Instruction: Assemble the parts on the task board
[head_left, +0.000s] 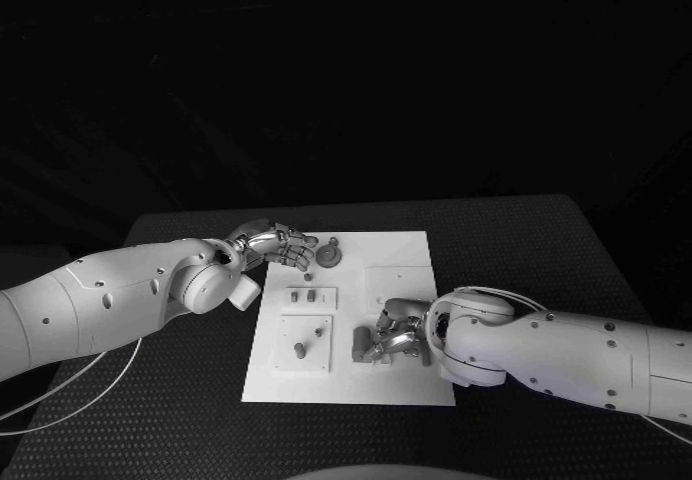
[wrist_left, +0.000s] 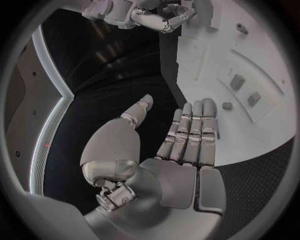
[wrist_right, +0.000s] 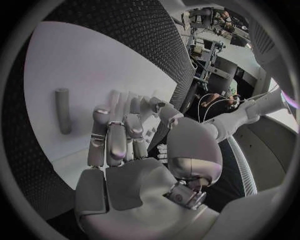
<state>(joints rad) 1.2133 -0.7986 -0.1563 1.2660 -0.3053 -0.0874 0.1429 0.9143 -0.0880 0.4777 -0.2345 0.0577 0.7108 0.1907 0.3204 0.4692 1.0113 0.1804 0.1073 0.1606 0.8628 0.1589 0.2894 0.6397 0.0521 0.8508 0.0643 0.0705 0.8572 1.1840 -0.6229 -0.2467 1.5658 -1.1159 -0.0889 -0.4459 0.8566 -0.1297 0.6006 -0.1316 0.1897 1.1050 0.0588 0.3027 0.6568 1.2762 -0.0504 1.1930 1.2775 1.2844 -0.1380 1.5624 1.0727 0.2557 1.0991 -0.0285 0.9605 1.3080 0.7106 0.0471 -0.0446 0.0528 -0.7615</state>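
The right silver hand (head_left: 389, 338), fingers apart and empty, hovered beside a small grey cylindrical peg (wrist_right: 62, 110) lying flat on the white task board (head_left: 404, 260), nearer than the empty, spread left hand (head_left: 277, 246).

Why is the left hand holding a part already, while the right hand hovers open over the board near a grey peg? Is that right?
Not quite. The left hand holds nothing: the left wrist view shows its fingers straight and its palm bare above the board. The right hand is indeed open over the board, near a grey peg.
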